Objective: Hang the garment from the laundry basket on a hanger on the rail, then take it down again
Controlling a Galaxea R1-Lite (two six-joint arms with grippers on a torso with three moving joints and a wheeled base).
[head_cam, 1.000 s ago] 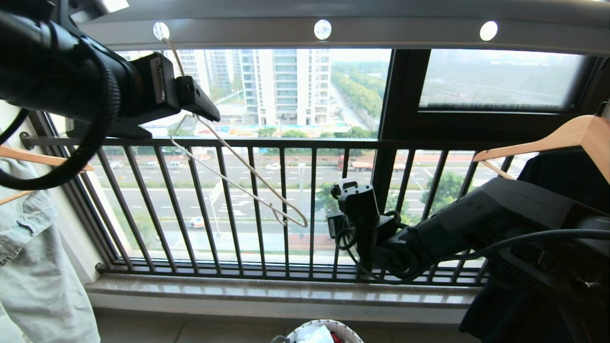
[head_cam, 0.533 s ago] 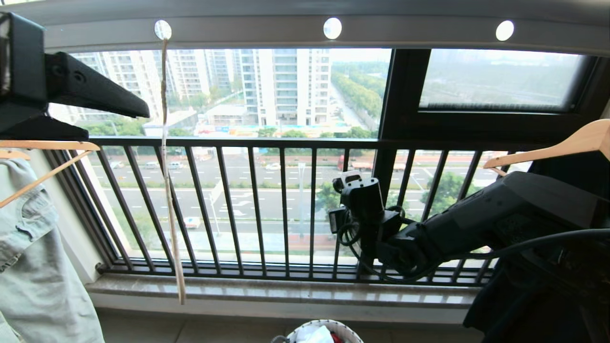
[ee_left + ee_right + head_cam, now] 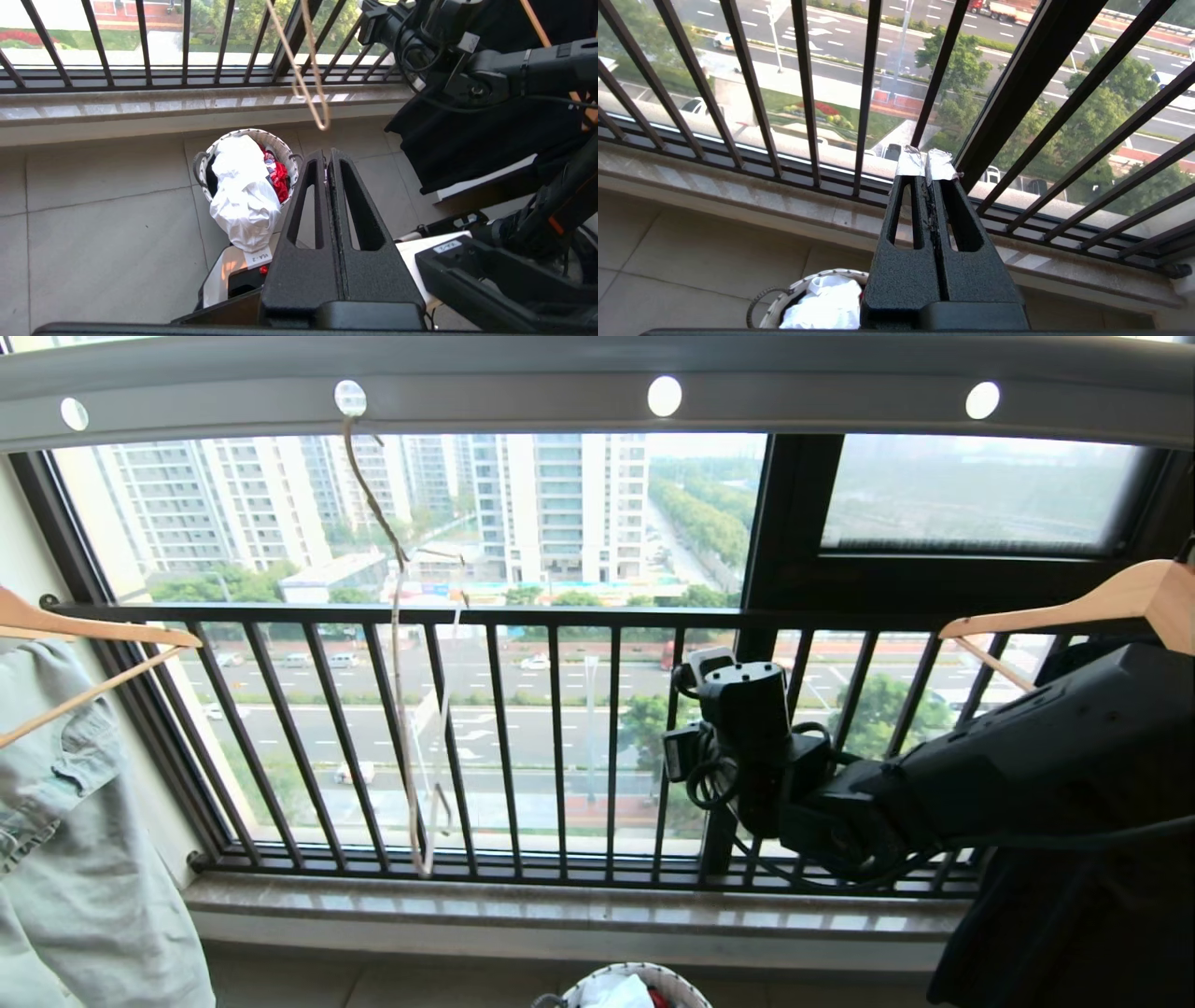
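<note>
Hanger (image 3: 401, 644) hung bare on rail (image 3: 597, 406); T-shirt (image 3: 243, 191) lay in basket (image 3: 280, 140), unhung; both grippers (image 3: 327, 156) (image 3: 927, 161) clenched, empty

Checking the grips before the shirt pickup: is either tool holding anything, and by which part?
Nothing is held. Left tool and right tool are both shut and empty; the hanger hangs free.

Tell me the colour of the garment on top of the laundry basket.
White; the garment shows best in the left wrist view, heaped over the laundry basket.
</note>
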